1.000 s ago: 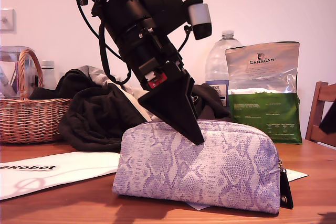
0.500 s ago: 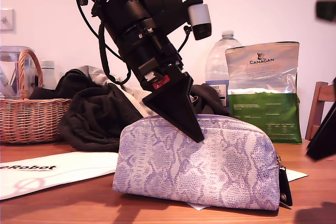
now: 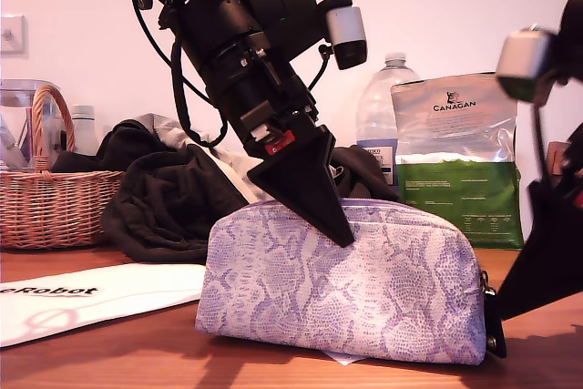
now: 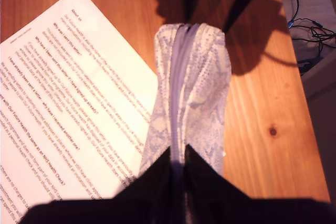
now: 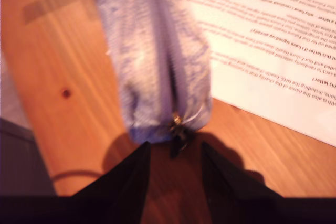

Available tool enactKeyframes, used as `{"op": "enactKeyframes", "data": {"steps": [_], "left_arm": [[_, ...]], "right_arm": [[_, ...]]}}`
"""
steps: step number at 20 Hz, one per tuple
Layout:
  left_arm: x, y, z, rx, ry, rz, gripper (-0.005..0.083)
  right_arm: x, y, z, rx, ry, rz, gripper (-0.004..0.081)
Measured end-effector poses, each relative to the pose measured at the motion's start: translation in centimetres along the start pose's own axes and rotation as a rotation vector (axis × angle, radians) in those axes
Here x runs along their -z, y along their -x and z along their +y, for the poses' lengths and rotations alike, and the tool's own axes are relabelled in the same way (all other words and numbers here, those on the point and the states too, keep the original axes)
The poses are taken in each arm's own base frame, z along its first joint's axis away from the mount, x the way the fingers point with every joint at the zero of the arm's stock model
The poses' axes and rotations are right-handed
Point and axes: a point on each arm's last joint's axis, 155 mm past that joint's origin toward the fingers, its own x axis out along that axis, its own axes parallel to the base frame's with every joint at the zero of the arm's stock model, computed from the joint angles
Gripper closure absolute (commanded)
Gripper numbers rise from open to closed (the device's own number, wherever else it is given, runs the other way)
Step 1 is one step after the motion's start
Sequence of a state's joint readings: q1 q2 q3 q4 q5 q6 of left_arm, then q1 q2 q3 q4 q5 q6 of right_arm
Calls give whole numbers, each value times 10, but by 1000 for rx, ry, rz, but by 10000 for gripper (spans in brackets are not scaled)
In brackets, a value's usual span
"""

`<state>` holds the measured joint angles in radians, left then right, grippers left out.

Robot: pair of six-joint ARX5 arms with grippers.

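**Soft zip pouch on the tabletop, one claw on its top, one at its end**

The lilac snakeskin-print pouch (image 3: 346, 289) stands on the wooden tabletop (image 3: 109, 362), partly over a printed sheet (image 4: 68, 103). My first claw (image 4: 177, 156) is clenched on the zip ridge along its top. My second claw (image 5: 174, 153) is released, with jaws apart, just short of the zip pull (image 5: 177, 129) at the end on the exterior view's right. The pouch seems light and soft and would likely sag, so the firmer zip ridge and the small pull are the best holds. Its zip is closed, so the contents are hidden. Behind stand a wicker basket (image 3: 50, 202), a water bottle (image 3: 383, 116) and a pet-food bag (image 3: 460, 161); their contents I cannot tell.
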<state>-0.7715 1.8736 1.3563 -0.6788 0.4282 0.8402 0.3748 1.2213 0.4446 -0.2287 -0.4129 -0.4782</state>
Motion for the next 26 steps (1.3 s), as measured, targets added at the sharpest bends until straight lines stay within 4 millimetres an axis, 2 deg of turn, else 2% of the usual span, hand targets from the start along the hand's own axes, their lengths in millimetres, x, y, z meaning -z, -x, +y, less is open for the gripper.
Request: {"op": "enactKeyframes", "data": {"steps": [8, 18, 26], "left_arm": [[0, 0, 0, 0, 0, 0, 794], [0, 0, 0, -1, -1, -1, 795], [0, 0, 0, -1, -1, -1, 795]], "right_arm": [[1, -13, -6, 1, -7, 1, 517], [6, -18, -12, 21, -11, 22, 780], [8, -14, -16, 36, -25, 64, 783]]}}
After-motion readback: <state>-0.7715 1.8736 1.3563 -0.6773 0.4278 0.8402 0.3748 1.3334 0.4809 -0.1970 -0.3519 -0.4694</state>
